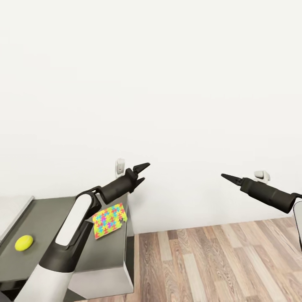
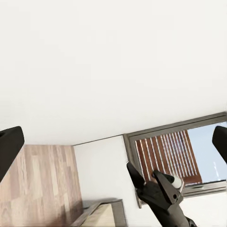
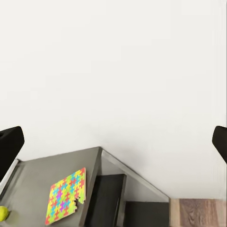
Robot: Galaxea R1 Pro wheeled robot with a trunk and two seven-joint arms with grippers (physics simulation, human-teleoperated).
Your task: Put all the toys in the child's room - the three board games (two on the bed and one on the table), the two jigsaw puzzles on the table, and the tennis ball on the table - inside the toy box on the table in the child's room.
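One jigsaw puzzle [image 1: 110, 219] [image 3: 66, 195], a flat slab of bright interlocking pieces, lies on the dark grey wing of the table [image 1: 46, 212] [image 3: 56, 170] near its right end. The yellow-green tennis ball [image 1: 24, 243] [image 3: 4, 213] rests on the same wing, further left. My left gripper [image 1: 144, 172] [image 2: 116, 142] hovers open above and beyond the puzzle, holding nothing. My right gripper [image 1: 224, 175] [image 3: 116, 142] hangs in the air well to the right over the floor, its fingers spread wide and empty. The board games, the toy box and the bed are out of view.
A bare white wall stands close ahead. Wood-plank floor [image 1: 218, 260] runs to the right of the table's end. A strip of light grey tabletop [image 1: 12, 209] adjoins the dark wing. The left wrist view shows a window with slatted blinds [image 2: 165, 156] behind the right gripper [image 2: 135, 175].
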